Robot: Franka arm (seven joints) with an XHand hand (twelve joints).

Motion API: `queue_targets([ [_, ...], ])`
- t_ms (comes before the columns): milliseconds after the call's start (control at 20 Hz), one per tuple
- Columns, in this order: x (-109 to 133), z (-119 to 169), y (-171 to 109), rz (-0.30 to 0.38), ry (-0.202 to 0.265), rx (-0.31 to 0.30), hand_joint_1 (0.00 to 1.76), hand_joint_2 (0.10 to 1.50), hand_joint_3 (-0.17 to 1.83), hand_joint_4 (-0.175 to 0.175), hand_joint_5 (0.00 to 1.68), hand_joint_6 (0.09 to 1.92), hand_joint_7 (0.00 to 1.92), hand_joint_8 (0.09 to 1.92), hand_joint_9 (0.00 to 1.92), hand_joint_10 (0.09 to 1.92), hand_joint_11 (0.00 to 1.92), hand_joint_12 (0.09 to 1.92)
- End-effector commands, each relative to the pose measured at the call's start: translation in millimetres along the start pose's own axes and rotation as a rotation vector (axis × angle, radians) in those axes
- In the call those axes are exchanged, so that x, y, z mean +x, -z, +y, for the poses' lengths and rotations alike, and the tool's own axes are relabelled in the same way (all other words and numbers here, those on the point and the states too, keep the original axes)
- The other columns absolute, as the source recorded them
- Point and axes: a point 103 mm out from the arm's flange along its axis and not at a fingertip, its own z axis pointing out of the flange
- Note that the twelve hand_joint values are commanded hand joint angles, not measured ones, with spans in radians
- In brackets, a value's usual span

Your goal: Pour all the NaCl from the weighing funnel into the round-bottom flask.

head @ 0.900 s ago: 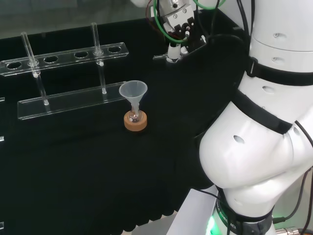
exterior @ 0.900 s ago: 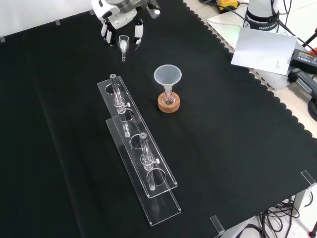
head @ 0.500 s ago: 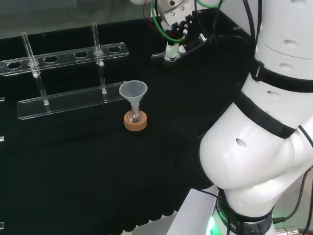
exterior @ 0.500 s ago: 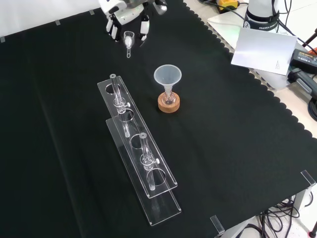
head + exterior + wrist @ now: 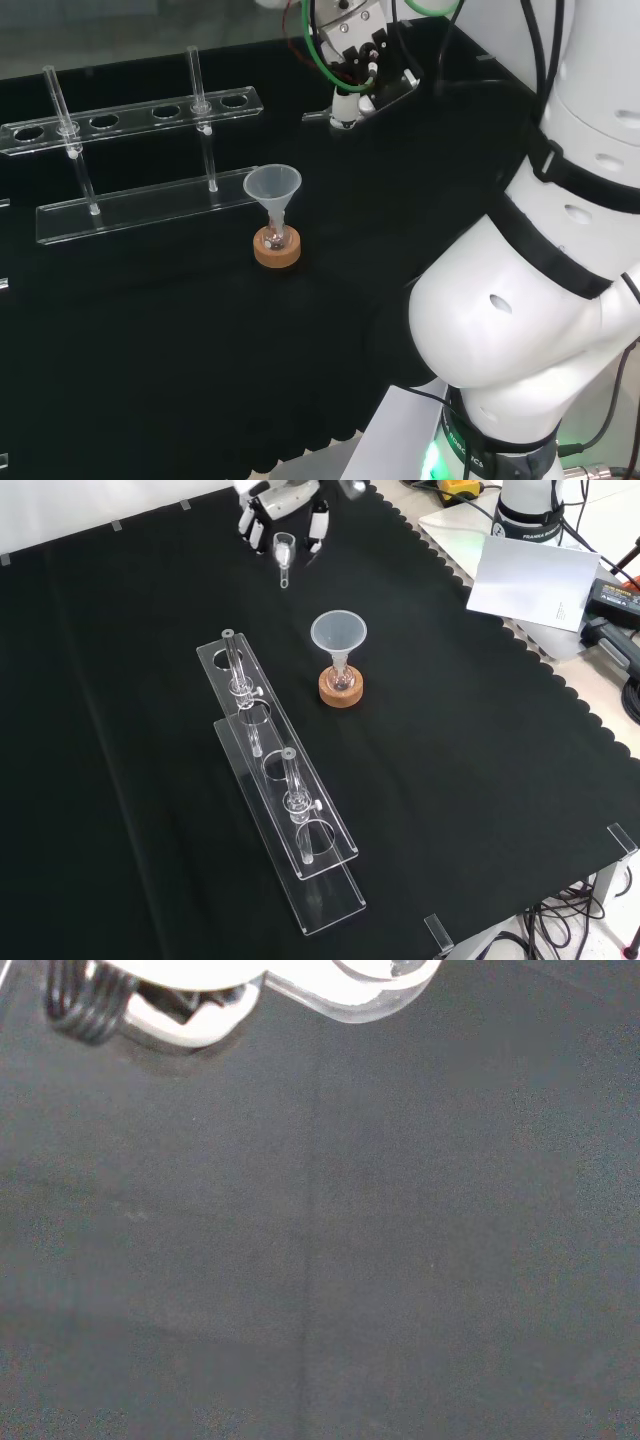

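The weighing funnel (image 5: 284,552) hangs in the hand (image 5: 283,498), up the front view from the flask (image 5: 341,676), with fingers (image 5: 318,528) curled on either side of it, above the counter (image 5: 480,760). Left of the flask in that view lies the long clear rack (image 5: 285,815) with its glass tubes. The flask stands in a cork ring (image 5: 341,689) and carries a plastic funnel (image 5: 338,635) in its neck.

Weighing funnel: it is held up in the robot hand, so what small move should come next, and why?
Probably carry it toward the plastic funnel seated in the round-bottom flask on its cork ring. In the front view the robot hand holds the weighing funnel well beyond that funnel, not over it, so pouring now would likely miss.
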Motion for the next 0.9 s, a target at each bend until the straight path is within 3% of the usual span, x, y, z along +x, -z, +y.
queue_targets([
  [50,19,-31,2,-0.031,0.000,0.008,1.11,0.70,0.60,0.175,1.24,0.72,0.84,0.62,1.30,0.15,1.13,0.87],
  [900,48,-50,-7,-0.165,0.020,0.044,1.11,0.70,0.60,0.175,1.24,0.70,0.84,0.63,1.32,0.13,1.16,0.84],
])
